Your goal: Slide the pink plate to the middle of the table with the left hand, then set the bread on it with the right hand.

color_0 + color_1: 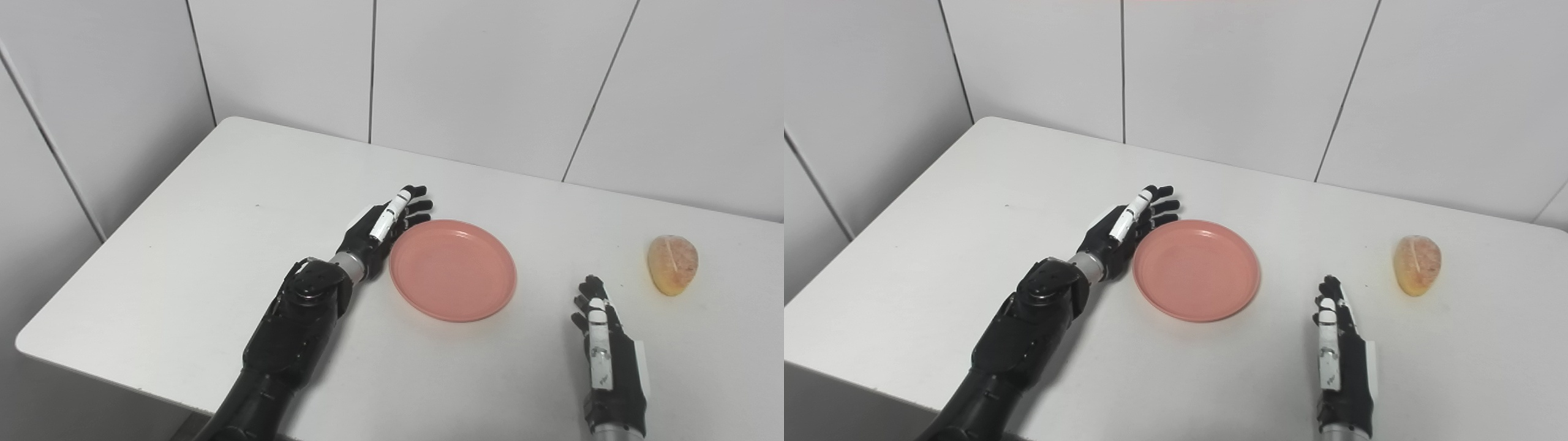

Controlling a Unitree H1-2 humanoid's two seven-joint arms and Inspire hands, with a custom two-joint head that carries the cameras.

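The pink plate (452, 270) lies flat on the white bench (202, 257), near its middle, with nothing on it. The left hand (384, 228) rests edge-on just beside the plate's left rim, fingers stretched out and a little apart, holding nothing; whether it touches the rim cannot be told. Its black arm runs back toward the bench's near edge. The bread (672, 264), a pale golden roll, sits on the bench well to the right of the plate, apart from both hands. The right hand (603, 346) hovers low near the front edge, between plate and bread but closer to the viewer, fingers extended forward and empty. White wall panels stand behind the bench.
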